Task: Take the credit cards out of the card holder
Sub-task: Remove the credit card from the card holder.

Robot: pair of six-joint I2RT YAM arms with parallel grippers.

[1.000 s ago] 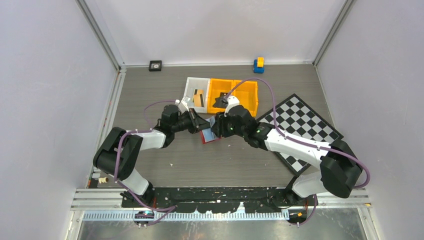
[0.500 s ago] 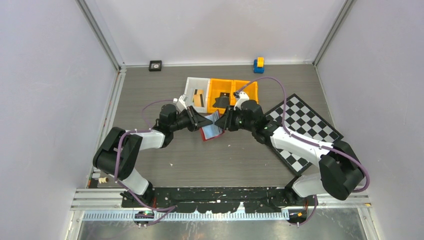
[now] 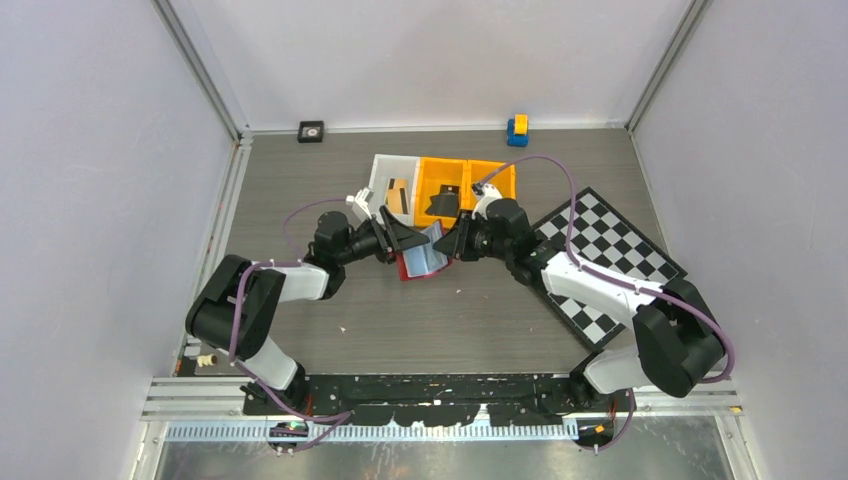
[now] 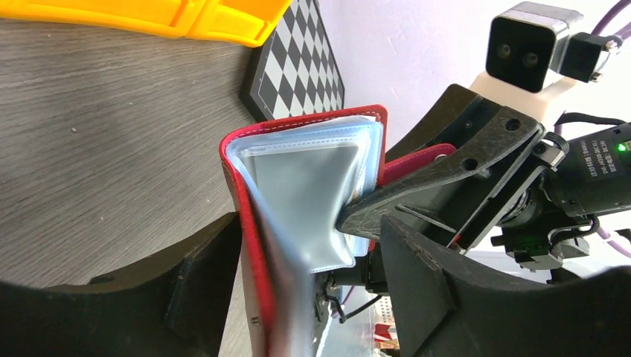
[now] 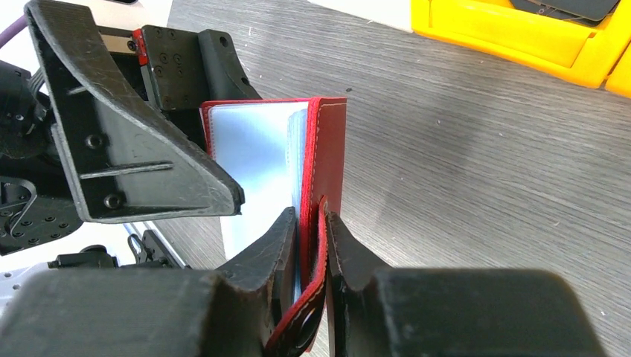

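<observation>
Top view: the small red folding card holder (image 3: 420, 262) stands open at mid-table between my left gripper (image 3: 403, 240) and my right gripper (image 3: 457, 244). My left jaws, closed a second ago, have spread.

Left wrist view: my left gripper (image 4: 309, 238) is released, with the holder's (image 4: 305, 178) clear sleeves between its jaws.

Right wrist view: my right gripper (image 5: 309, 223) clenches the holder's (image 5: 331, 149) red cover.

No text, brand or number can be read anywhere. A white-printed label (image 4: 600, 158) sits on the right arm (image 4: 588, 186) beside a green light (image 4: 622, 147), but its print is too small to make out.
</observation>
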